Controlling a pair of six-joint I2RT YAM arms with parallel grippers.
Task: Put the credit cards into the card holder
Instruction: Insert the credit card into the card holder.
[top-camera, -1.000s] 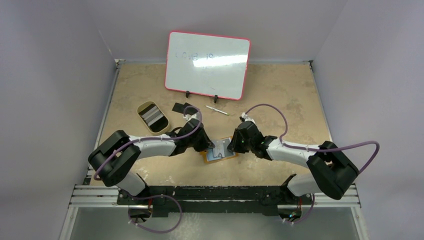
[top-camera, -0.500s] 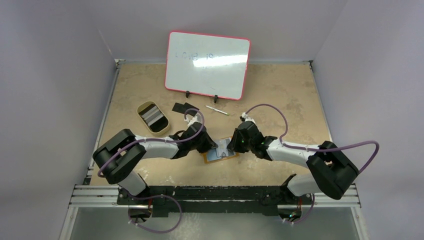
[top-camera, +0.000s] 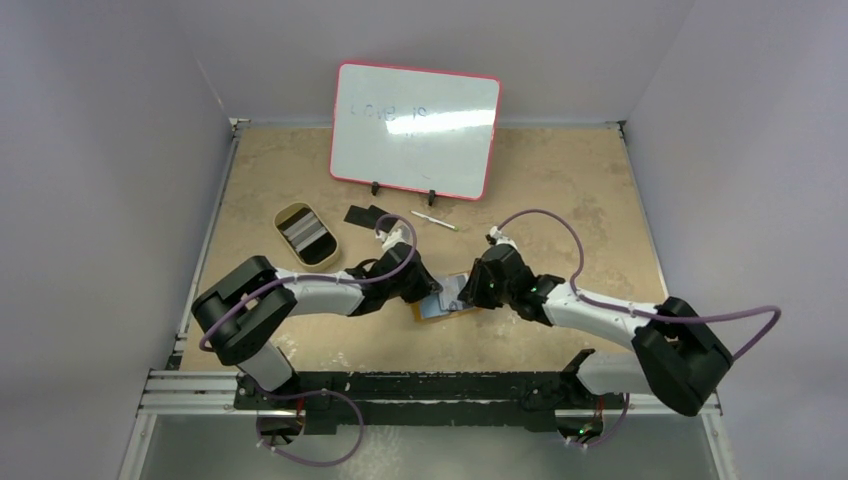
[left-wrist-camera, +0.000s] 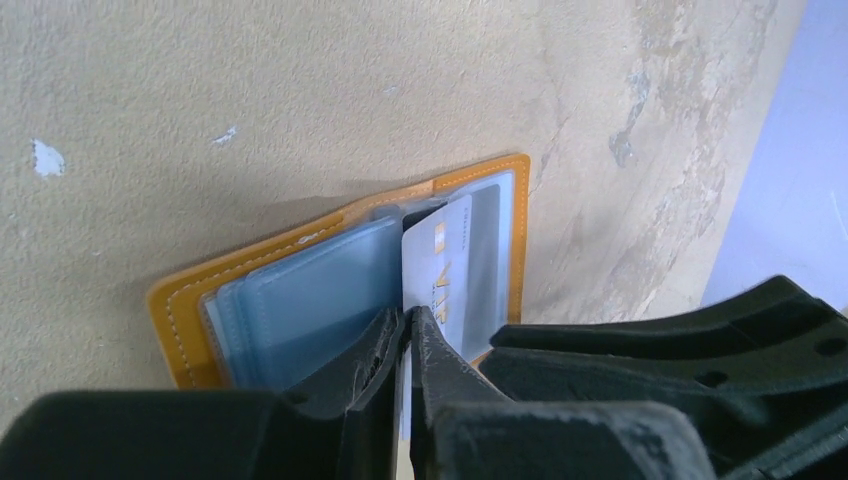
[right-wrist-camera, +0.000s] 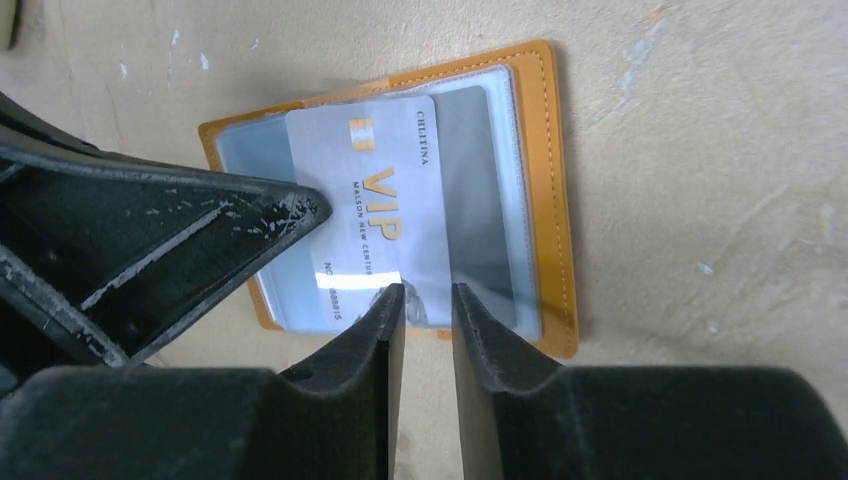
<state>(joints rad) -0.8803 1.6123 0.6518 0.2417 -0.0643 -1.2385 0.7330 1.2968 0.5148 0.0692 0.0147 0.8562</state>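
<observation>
Beige mottled table (top-camera: 560, 180) boxed in by pale lilac walls, seen from above, with a red-rimmed whiteboard (top-camera: 415, 130) propped at the back (its faint scrawl is unreadable). At the middle lies the holder (right-wrist-camera: 556, 180), orange-tan and opened flat, with its bluish clear sleeves (left-wrist-camera: 320, 290) facing up. The left pincer (left-wrist-camera: 408, 318) is clamped on one edge of a pale silvery card (right-wrist-camera: 380, 200). That card lies slanted over the sleeves and is not clearly inside one. The right pincer (right-wrist-camera: 428, 292) hovers at the holder's near edge with its fingers a thin slit apart; whether they nip a sleeve lip cannot be told. Dark cards (top-camera: 366, 213) lie by the whiteboard, well apart from the holder. To seat the card well, it likely wants squaring with the sleeve mouth and a low, flat slide, with the right pincer pinning the holder so it does not skid. Gold print on the card reads "VIP", with "CHLITINA" above and "MALSON NEW CENTUR…" beneath; a number line is partly lost in glare.
</observation>
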